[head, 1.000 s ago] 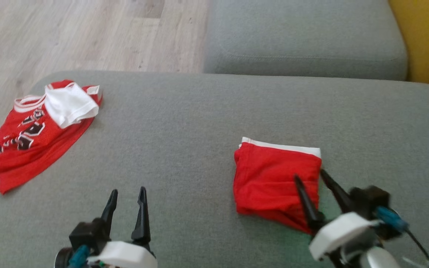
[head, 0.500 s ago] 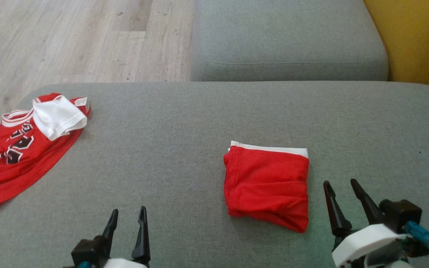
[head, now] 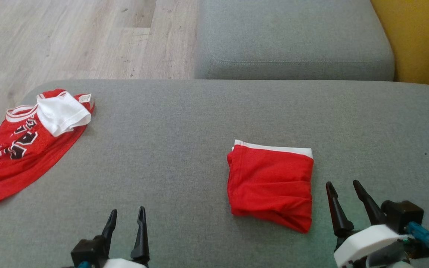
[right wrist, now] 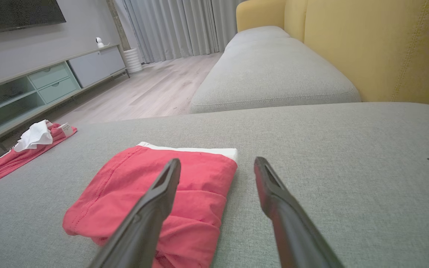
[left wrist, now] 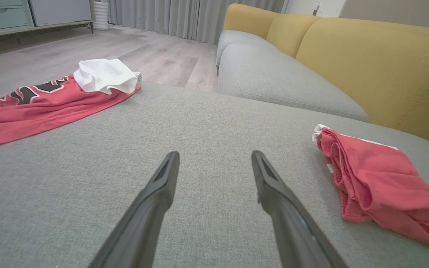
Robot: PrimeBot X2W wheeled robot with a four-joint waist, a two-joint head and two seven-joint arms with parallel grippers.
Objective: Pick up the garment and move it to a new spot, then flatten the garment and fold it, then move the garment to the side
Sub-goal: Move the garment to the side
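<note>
On the grey cushion (head: 184,149) the folded red garment (head: 270,184) lies flat. Just beside it hovers the right hand (head: 342,182), spread and empty, the left hand (head: 127,209) likewise.

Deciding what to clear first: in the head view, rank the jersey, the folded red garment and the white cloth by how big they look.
Largest: jersey and folded garment, about alike, too close to rank.
Smallest: white cloth, clearly.
</note>
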